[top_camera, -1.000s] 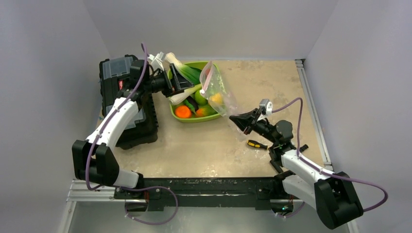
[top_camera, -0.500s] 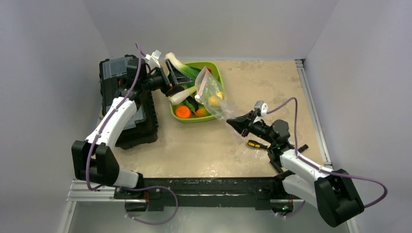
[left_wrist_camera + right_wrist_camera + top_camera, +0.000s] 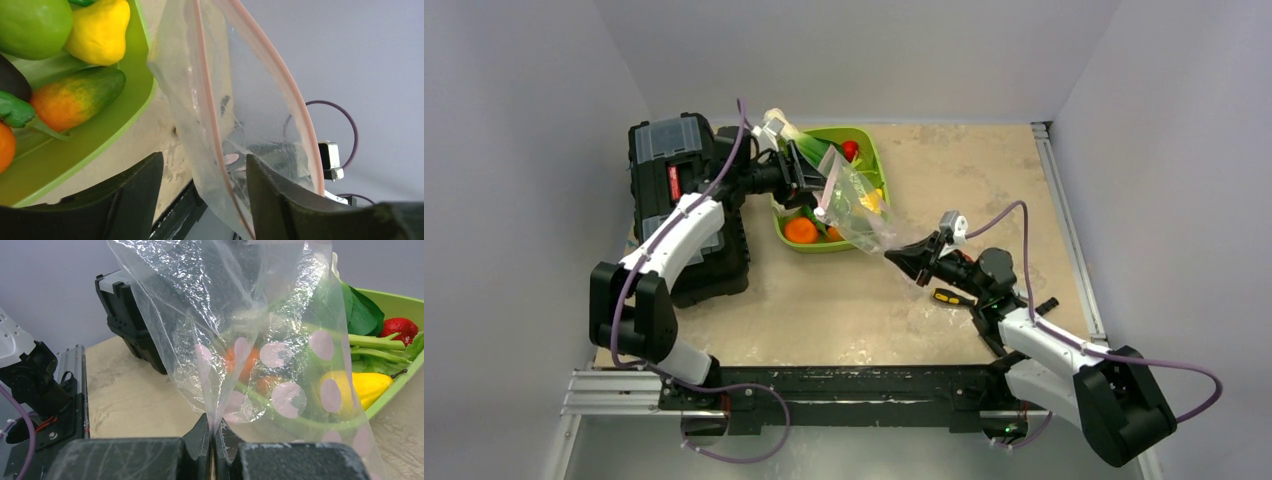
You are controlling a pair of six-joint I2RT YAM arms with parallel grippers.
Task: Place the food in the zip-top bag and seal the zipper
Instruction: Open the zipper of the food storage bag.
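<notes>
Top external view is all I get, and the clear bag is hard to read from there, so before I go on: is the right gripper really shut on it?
Observer: Yes. In the right wrist view the right gripper is closed, with a fold of the zip-top bag pinched between its fingers.
Operator: Is the mouth of the bag open?
Observer: It is. The left wrist view shows the zipper parted, with its two pink strips well apart.
Operator: And the left gripper?
Observer: In its own wrist view the left gripper has its jaws apart, and one pink strip runs down between them.
</notes>
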